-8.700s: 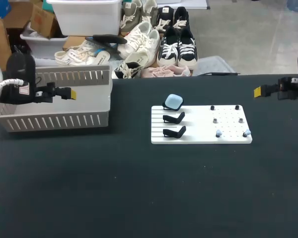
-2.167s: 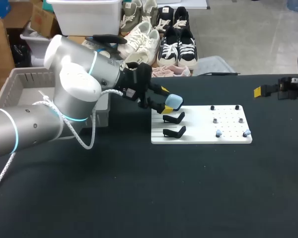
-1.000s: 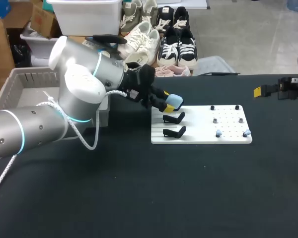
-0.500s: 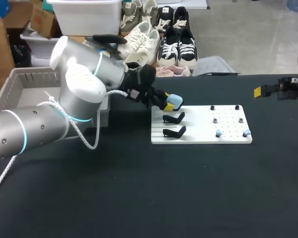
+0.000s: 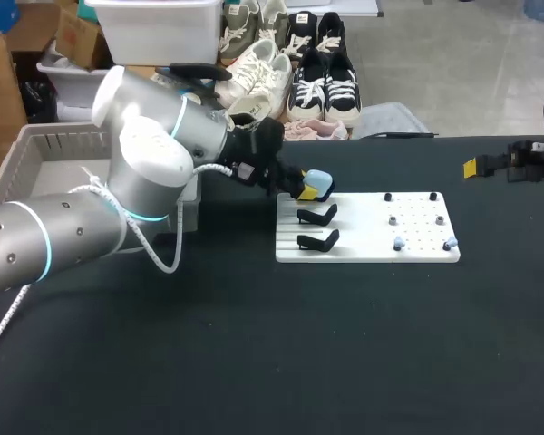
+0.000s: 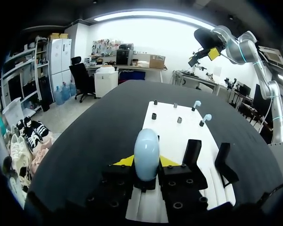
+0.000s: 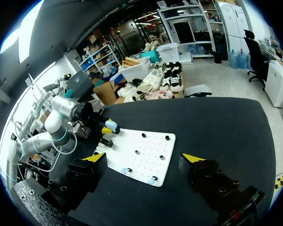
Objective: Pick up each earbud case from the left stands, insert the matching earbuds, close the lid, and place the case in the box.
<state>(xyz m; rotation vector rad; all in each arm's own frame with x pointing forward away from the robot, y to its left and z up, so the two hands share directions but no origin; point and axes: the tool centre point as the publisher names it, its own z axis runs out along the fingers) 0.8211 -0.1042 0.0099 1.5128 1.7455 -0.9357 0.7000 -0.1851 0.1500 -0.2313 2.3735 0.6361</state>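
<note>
A light blue earbud case (image 5: 318, 183) sits at the rearmost of three black stands on the white board (image 5: 417, 231). My left gripper (image 5: 308, 190) is at that stand. In the left wrist view the case (image 6: 146, 149) stands upright between the gripper's (image 6: 146, 163) yellow tips, both pressed against its sides. The other two stands (image 5: 318, 216) (image 5: 318, 241) are bare. Two light blue earbuds (image 5: 399, 244) (image 5: 451, 244) sit on pegs at the board's front right. My right gripper (image 5: 476, 167) hangs open at the table's far right, its fingers wide apart in the right wrist view (image 7: 145, 159), away from the board (image 7: 141, 157).
A grey slatted basket (image 5: 45, 154) stands at the back left, behind my left arm. Small black pegs (image 5: 388, 197) (image 5: 432, 196) and grey ones (image 5: 393, 219) stand on the board's right half. Dark table surface lies in front of the board.
My left gripper's fingers have closed in on the blue case at the rear stand. The right arm has not moved.
</note>
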